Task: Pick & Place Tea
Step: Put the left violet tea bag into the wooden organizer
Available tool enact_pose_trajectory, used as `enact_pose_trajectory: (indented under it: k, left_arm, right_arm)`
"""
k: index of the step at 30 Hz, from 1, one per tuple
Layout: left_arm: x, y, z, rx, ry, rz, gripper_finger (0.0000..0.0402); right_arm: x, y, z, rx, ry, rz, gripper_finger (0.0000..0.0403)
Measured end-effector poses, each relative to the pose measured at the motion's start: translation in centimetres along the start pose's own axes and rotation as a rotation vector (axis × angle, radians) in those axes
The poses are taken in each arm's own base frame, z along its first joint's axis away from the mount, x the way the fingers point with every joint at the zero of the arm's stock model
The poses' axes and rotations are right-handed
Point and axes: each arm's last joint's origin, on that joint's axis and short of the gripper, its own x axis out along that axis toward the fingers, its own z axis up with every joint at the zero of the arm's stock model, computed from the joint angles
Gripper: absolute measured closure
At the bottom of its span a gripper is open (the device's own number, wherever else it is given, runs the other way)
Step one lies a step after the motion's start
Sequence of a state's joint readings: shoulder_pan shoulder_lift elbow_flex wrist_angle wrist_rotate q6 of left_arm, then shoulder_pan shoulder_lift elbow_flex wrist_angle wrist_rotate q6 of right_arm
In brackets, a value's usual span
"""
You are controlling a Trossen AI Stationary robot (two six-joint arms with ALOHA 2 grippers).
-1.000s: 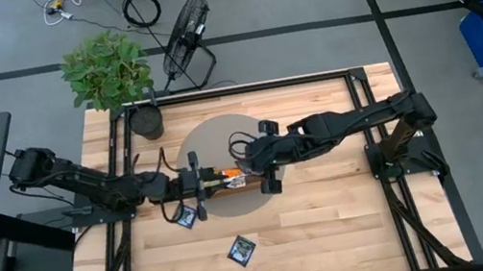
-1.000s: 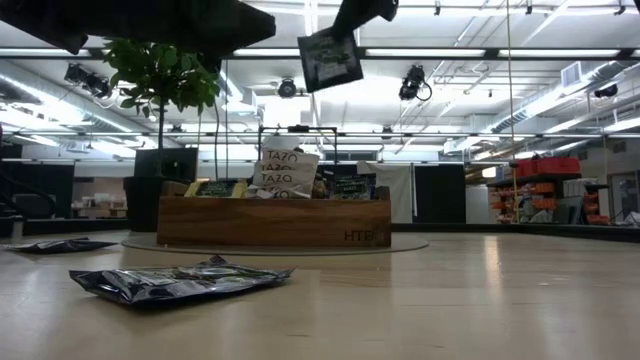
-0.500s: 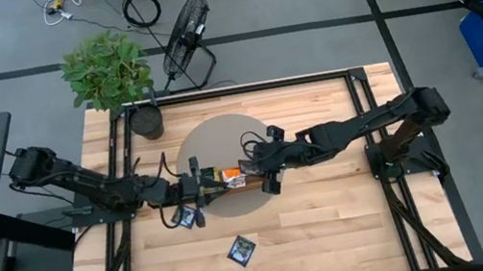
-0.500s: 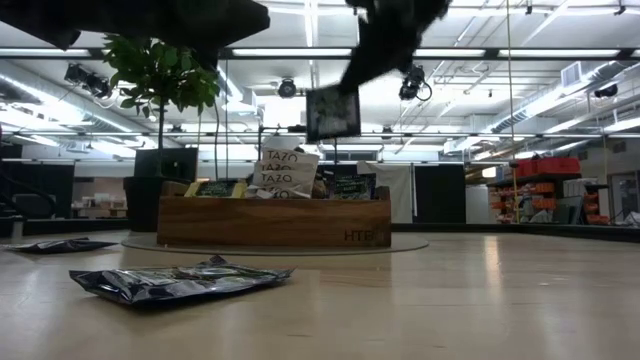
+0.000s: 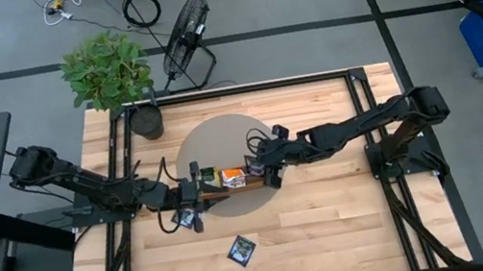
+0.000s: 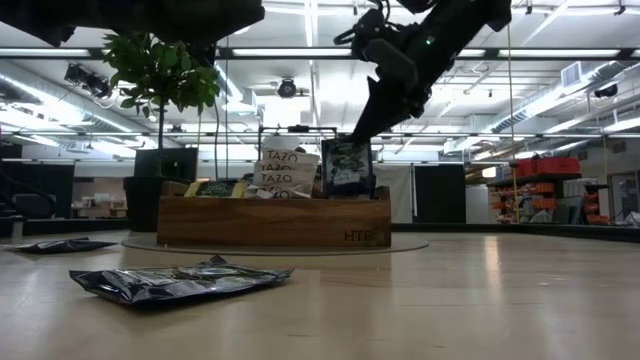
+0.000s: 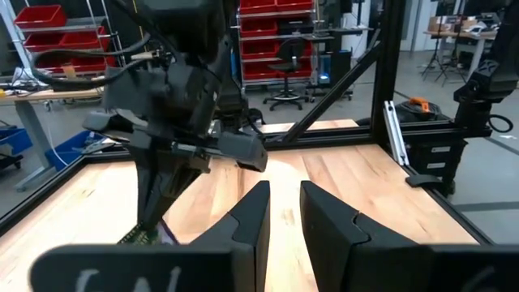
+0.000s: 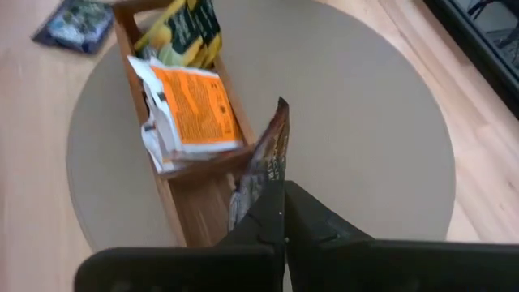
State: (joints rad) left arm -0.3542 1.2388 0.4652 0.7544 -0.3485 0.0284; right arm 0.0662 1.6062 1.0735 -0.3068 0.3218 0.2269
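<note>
Low view: dark navy sachet (image 6: 347,167), upright.

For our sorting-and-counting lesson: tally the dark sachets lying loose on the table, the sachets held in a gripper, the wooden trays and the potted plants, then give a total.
Dark sachets lying loose on the table: 2
Dark sachet held in the right gripper: 1
Wooden tray: 1
Potted plant: 1
Total: 5
</note>
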Motion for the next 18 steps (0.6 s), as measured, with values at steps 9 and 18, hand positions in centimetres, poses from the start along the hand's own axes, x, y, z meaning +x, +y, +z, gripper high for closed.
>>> enact_pose_trajectory:
  k: [9,18]
  left_arm:
    - [0.00,0.00,0.01,0.000,-0.001,0.000,0.0328]
    - [0.00,0.00,0.01,0.000,-0.001,0.000,0.0328]
  right_arm:
    - [0.34,0.12,-0.07,0.004,-0.028,0.007,0.0403]
    - [0.31,0.19,-0.14,-0.013,-0.023,0.008,0.0402]
